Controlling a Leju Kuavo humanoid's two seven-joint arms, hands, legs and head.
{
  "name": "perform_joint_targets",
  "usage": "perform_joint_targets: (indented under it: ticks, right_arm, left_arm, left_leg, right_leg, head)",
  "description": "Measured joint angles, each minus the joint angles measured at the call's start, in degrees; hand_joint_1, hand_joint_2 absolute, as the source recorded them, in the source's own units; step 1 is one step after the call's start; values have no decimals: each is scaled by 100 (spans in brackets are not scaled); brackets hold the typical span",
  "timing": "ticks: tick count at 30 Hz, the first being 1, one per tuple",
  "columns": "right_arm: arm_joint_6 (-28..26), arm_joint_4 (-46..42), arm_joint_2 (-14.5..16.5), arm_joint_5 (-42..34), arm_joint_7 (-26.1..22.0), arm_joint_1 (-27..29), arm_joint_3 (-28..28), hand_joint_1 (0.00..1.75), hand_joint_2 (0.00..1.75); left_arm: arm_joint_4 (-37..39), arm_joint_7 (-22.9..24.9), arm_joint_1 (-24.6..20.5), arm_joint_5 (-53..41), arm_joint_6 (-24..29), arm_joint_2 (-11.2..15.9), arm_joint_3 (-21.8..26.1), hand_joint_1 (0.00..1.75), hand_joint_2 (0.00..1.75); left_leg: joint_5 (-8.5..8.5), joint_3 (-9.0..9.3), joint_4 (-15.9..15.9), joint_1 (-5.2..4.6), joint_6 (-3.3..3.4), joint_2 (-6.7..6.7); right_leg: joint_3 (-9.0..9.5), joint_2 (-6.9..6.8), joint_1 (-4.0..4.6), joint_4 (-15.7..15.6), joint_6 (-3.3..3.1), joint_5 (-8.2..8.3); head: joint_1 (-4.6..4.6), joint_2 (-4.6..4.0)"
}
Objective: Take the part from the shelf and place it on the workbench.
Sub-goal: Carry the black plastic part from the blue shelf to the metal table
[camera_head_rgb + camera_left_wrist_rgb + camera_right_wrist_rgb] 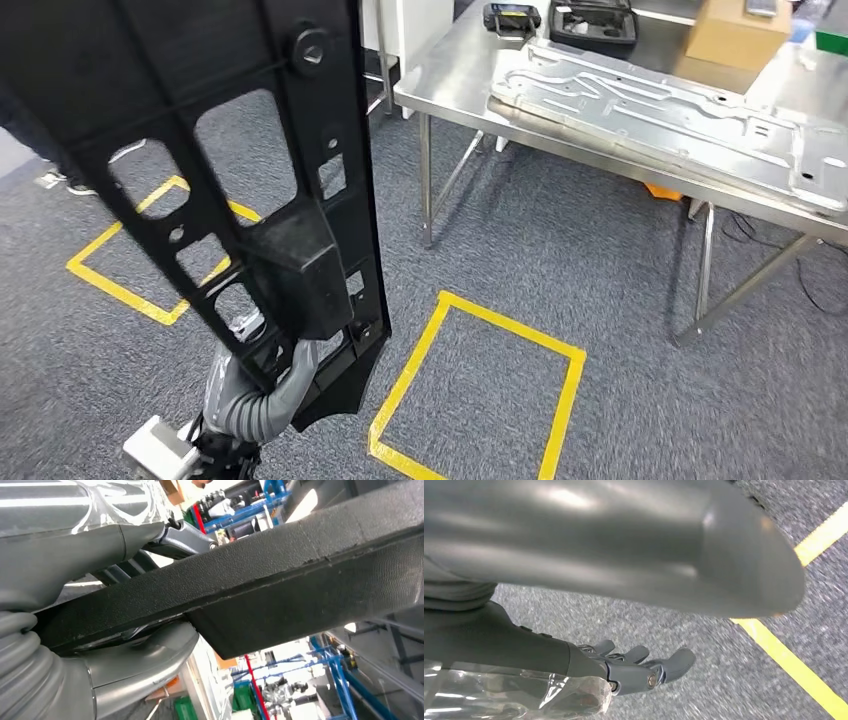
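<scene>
A large black plastic frame part [210, 60], with cut-out openings and a boxy block on its face, stands upright in the head view's left half. My left hand [262, 392] grips it at its lower end, below the block. In the left wrist view the hand [100, 670] clamps the part's thick textured edge [300, 570] between thumb and fingers. My right hand [634, 667] hangs over grey carpet with its fingers stretched out and nothing in it. The workbench [450, 90] is a steel table at the upper right, away from the part.
A long pressed metal panel [660, 115] covers much of the workbench. A cardboard box [735, 35], a black case [592, 20] and a small black device [512, 17] sit along its back. Yellow tape squares [480, 390] mark the carpet. A person's shoe [60, 180] shows at the left.
</scene>
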Motion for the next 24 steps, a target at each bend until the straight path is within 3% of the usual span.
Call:
perform_joint_targets:
  ticks: [2,4,6,7,8,9,11,13,15,17,19,21,22,23,24]
  right_arm:
    - [-9,0,-3,-37,-34,35,0,0,0]
    - [-12,-1,5,-67,-69,50,-1,0,0]
    - [-12,-1,20,-105,-89,75,-4,0,0]
    - [-12,-1,29,-130,-95,103,-6,0,0]
    - [-12,-1,37,-152,-102,137,-9,0,0]
    - [-12,-1,42,-165,-109,171,-11,0,0]
    - [-12,-1,47,-177,-129,209,-17,0,0]
    - [-13,-1,55,-178,-153,217,-22,0,0]
    - [-14,-1,60,-183,-166,235,-25,0,0]
    - [-14,0,67,-182,-165,261,-27,0,0]
    - [-21,1,75,-171,-163,263,-28,0,0]
    - [-32,2,84,-150,-165,260,-30,0,0]
    - [-39,2,90,-139,-166,264,-31,0,0]
    - [-43,2,95,-127,-166,269,-31,0,0]
    - [-47,2,101,-115,-165,272,-31,0,0]
  left_arm:
    - [22,35,-107,36,-96,1,-4,175,175]
    - [37,77,-166,78,-179,0,-11,175,175]
    - [68,151,-191,133,-279,1,-20,175,175]
    - [89,184,-203,155,-328,2,-27,175,175]
    - [110,203,-213,167,-367,2,-37,175,175]
    - [127,213,-222,172,-393,2,-48,175,175]
    - [154,219,-247,181,-420,2,-67,175,175]
    - [170,222,-276,187,-437,2,-84,175,175]
    - [175,227,-294,197,-456,2,-101,175,175]
    - [177,235,-302,220,-473,3,-107,175,175]
    - [177,243,-303,244,-493,8,-108,175,175]
    - [183,271,-294,258,-517,18,-112,175,175]
    - [190,295,-290,270,-531,23,-115,175,175]
    - [197,323,-290,284,-546,26,-116,175,175]
    - [205,353,-292,308,-564,28,-117,175,175]
  left_leg:
    - [37,13,-35,10,78,135]
    - [52,26,-57,8,134,305]
    - [45,21,-56,-10,155,480]
    - [43,20,-56,-13,156,557]
    - [41,20,-56,-14,156,623]
    - [38,24,-55,-14,151,685]
    - [22,33,-50,-34,124,788]
    - [2,37,-45,-62,72,869]
    - [-9,52,-55,-71,9,945]
    - [-114,21,64,-48,-52,863]
    - [-447,-227,640,-20,-100,642]
    - [-794,-616,1469,-14,-130,517]
    - [-835,-736,1697,-13,-139,498]
    - [-760,-750,1691,-11,-144,491]
    - [-582,-645,1433,-6,-144,489]
  right_leg:
    - [-80,-170,5,138,64,-84]
    - [-367,-524,17,755,106,-419]
    - [-732,-666,8,1534,135,-746]
    - [-802,-680,4,1700,142,-778]
    - [-747,-692,2,1627,143,-706]
    - [-563,-723,2,1309,137,-550]
    - [-70,-915,29,446,102,-247]
    - [158,-1027,70,11,44,-146]
    - [142,-941,84,-12,-19,-142]
    - [147,-857,53,-36,-85,-118]
    - [149,-773,20,-51,-139,-93]
    - [138,-681,19,-49,-159,-88]
    - [138,-635,20,-48,-160,-87]
    - [143,-592,19,-46,-160,-87]
    - [152,-553,18,-45,-158,-88]
  head:
    - [17,-1]
    - [43,-1]
    - [52,-1]
    - [52,-1]
    - [52,-1]
    - [52,-1]
    - [52,-1]
    - [48,-1]
    - [42,-1]
    - [35,-1]
    - [16,-1]
    - [2,-1]
    - [1,-1]
    - [-1,-1]
    - [-1,-1]
